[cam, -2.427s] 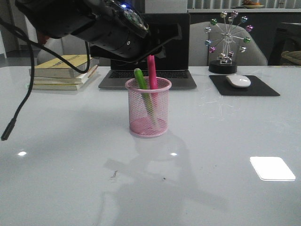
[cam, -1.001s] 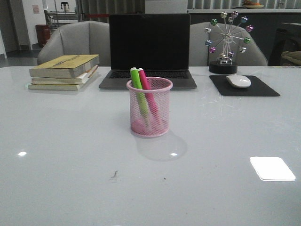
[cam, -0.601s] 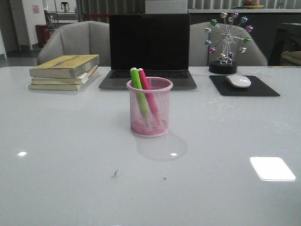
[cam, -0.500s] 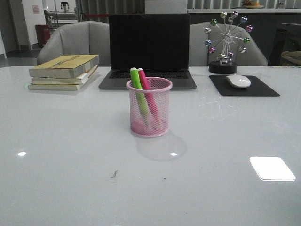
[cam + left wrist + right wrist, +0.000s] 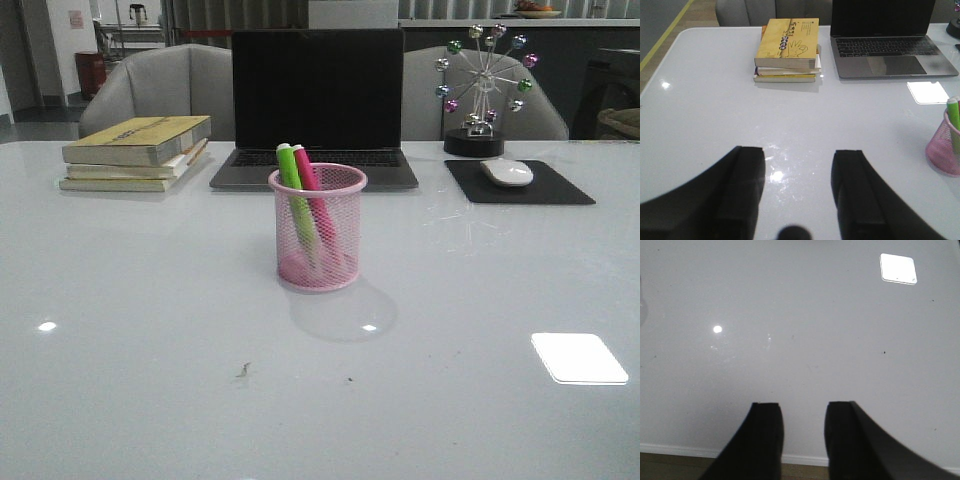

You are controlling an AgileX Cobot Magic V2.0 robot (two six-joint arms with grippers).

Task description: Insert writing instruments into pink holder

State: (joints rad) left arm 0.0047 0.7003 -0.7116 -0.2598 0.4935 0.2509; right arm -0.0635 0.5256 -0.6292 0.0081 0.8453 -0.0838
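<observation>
Markers number two: one green marker [image 5: 291, 175] and one pink marker [image 5: 306, 170], both stood inside a single pink holder [image 5: 318, 228] at the table's [image 5: 150, 320] centre, leaning toward eleven o'clock with tops above the rim. At ten o'clock from the holder three stacked books [image 5: 137, 152] are seen; at twelve o'clock, one laptop [image 5: 316, 105]. The left gripper [image 5: 797, 192] is partly open, grasping nothing. The right gripper [image 5: 802, 432] is parted, empty, above bare table.
</observation>
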